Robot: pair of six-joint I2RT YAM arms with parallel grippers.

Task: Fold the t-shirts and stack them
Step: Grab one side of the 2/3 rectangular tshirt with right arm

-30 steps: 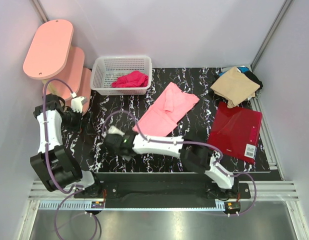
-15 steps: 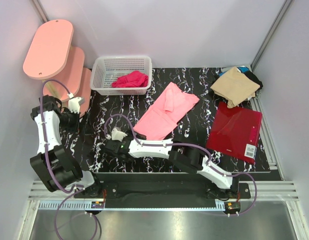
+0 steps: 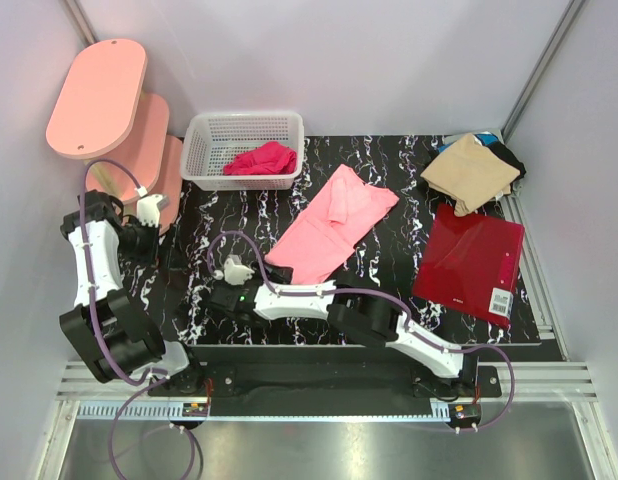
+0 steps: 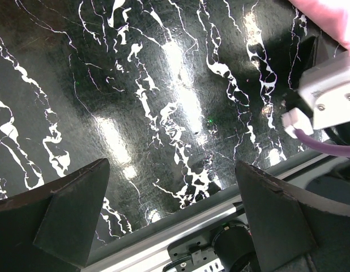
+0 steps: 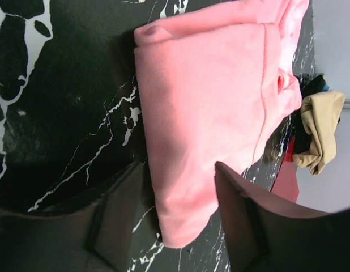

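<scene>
Salmon-pink t-shirt (image 3: 334,225) is lying loosely folded at mid-counter (image 3: 389,160); the dark red package is lying flat to its right, with the tan t-shirt (image 3: 469,170) bunched behind that. Right tool (image 5: 176,170) is hovering low at the pink shirt's near-left corner — jaws standing partly apart, gripping nothing. Left tool (image 4: 172,170) is hanging wide over bare counter at the left — holding nothing.

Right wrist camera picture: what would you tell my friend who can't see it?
A folded pink t-shirt lies on a black table with white veins, its near end between the two spread dark fingers of the right gripper. A crumpled tan shirt shows at the right edge.
</scene>
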